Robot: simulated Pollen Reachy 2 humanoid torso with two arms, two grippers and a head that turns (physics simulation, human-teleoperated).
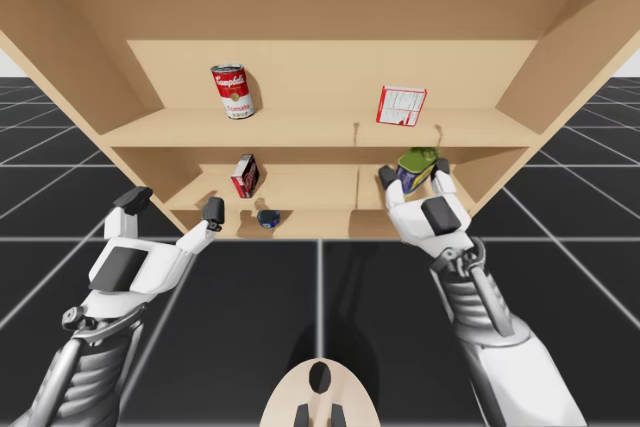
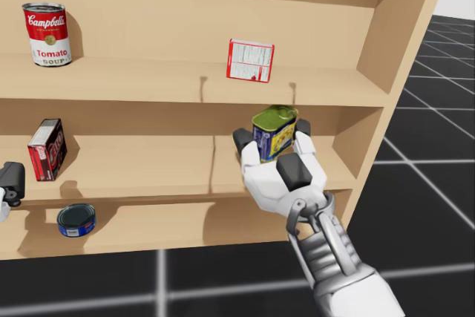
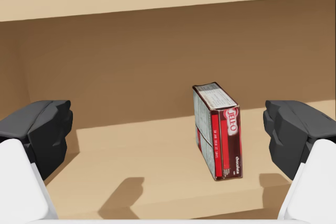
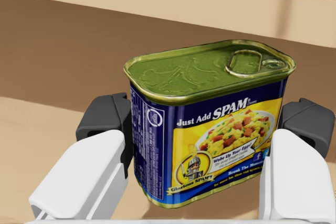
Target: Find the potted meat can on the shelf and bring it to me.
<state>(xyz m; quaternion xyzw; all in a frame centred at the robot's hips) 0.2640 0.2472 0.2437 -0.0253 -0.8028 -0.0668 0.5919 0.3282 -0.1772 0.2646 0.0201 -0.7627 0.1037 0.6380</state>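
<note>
High view: a wooden shelf (image 1: 300, 129) with open boards faces me. My right gripper (image 1: 414, 175) is at the right end of the shelf's middle board, closed around the potted meat can (image 1: 420, 161), a blue and yellow rectangular can with a green top. My left gripper (image 1: 172, 204) hangs in front of the left end of the same board, spread wide with nothing in it. A red-and-white round can (image 1: 232, 91) stands on the left of the shelf's upper board and a white-and-red box (image 1: 401, 105) on its right. A dark red box (image 1: 245, 175) stands on the middle board. A small flat blue can (image 1: 268, 217) lies on the lowest board.

Head view: the potted meat can tilts between the right gripper's two dark fingertips, in front of the shelf's middle board. I cannot tell whether it touches the board.

Left wrist view: the fingers stand far apart. The dark red box stands upright on the shelf's middle board ahead of them, touching neither.

Right wrist view: both fingers press the potted meat can's sides, its ring-pull top facing up.
</note>
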